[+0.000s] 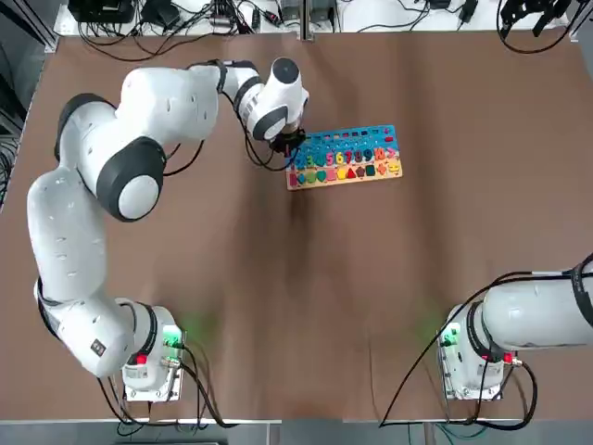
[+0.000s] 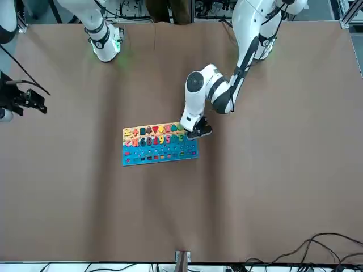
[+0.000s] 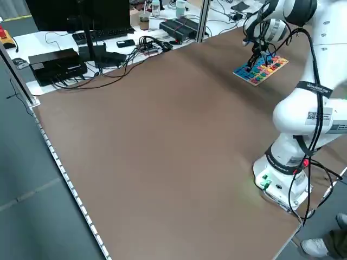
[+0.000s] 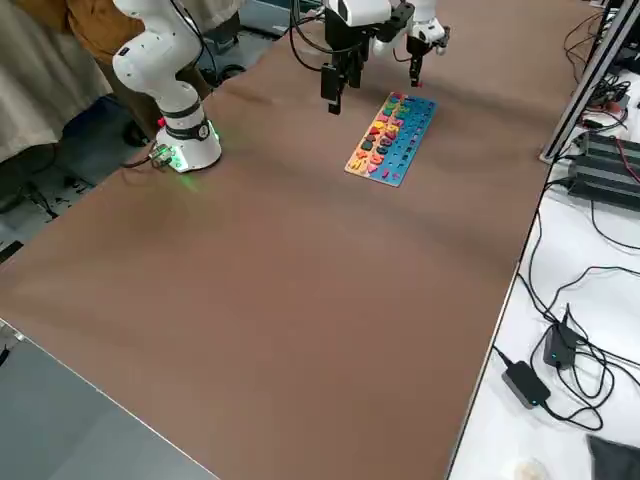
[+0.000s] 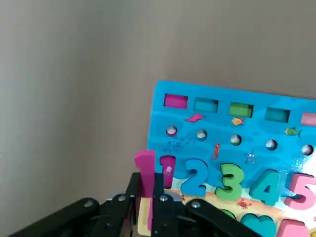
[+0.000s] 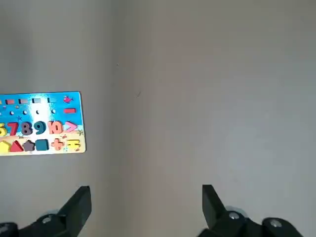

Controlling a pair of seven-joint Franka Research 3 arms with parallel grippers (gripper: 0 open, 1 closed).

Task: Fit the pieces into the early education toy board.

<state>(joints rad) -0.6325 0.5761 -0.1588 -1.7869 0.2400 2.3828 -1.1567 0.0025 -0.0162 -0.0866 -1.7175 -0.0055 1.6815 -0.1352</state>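
The early education toy board lies flat on the brown table, a blue band above a pale wooden band, with coloured numbers and shapes. My left gripper hangs over the board's left end, shut on a small pink piece. That piece stands upright between the fingers, right beside the pink 1-shaped slot on the board. Far off at the table's side, my right gripper stands open and holds nothing; from there the board looks small.
Cables, boxes and power supplies crowd the white bench beyond the table's far edge. The arm bases stand at the near edge. Bare brown tabletop surrounds the board.
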